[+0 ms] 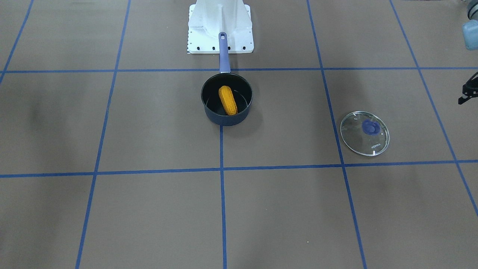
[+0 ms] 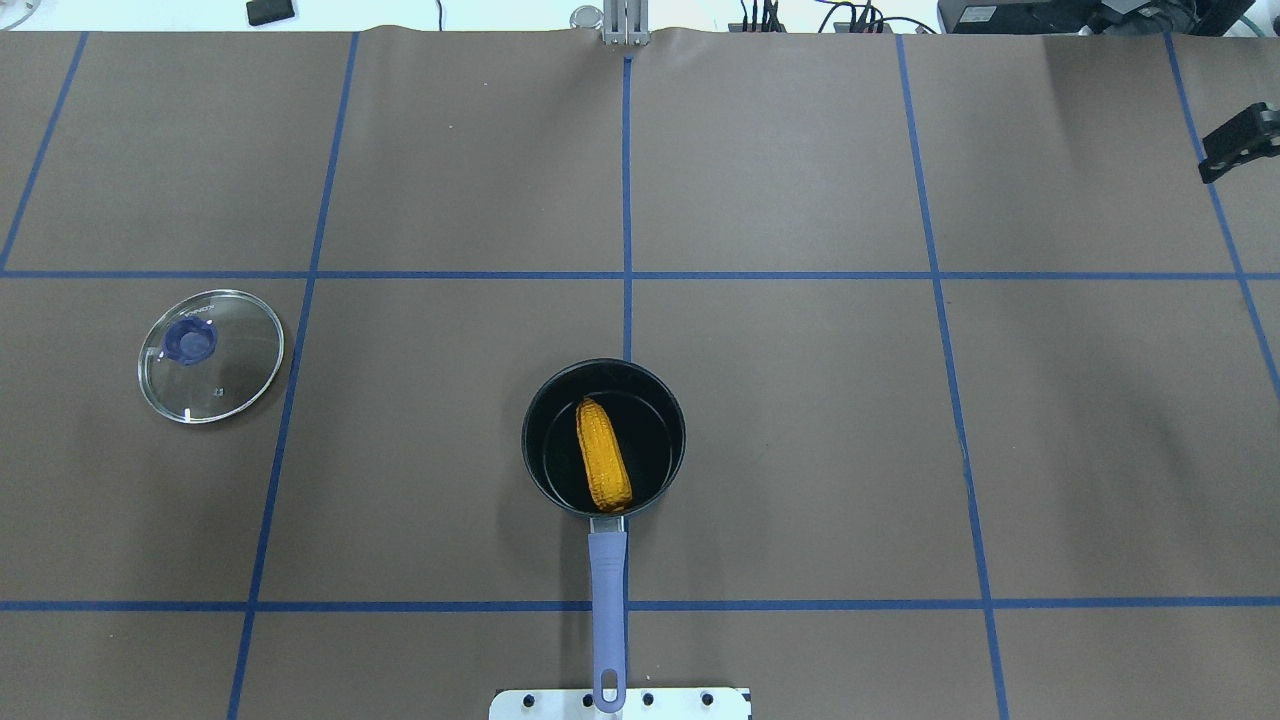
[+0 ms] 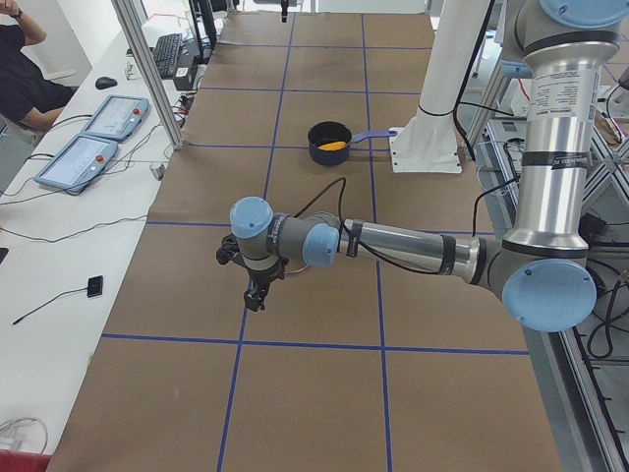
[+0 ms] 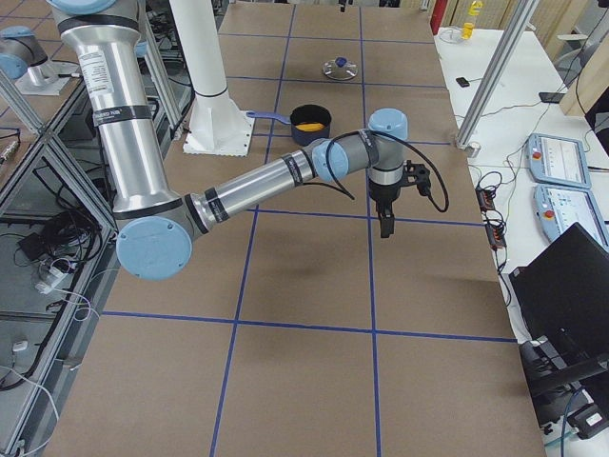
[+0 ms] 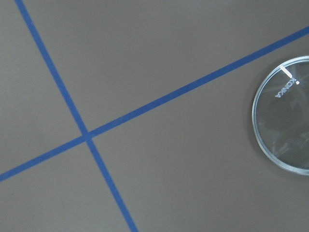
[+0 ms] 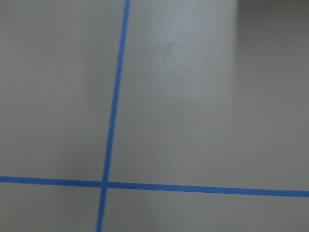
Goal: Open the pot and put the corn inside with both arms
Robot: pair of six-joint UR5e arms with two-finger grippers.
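Currently: left end effector (image 3: pixel 254 300) and right end effector (image 4: pixel 385 228) both hang over worktop (image 3: pixel 314 403), touching nothing; finger opening cannot be told.

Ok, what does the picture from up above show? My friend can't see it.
A corn cob lies inside an open dark-blue pot in the middle, handle pointing to the bottom edge. Its glass lid lies flat on the brown table far to the left, apart from the pot.
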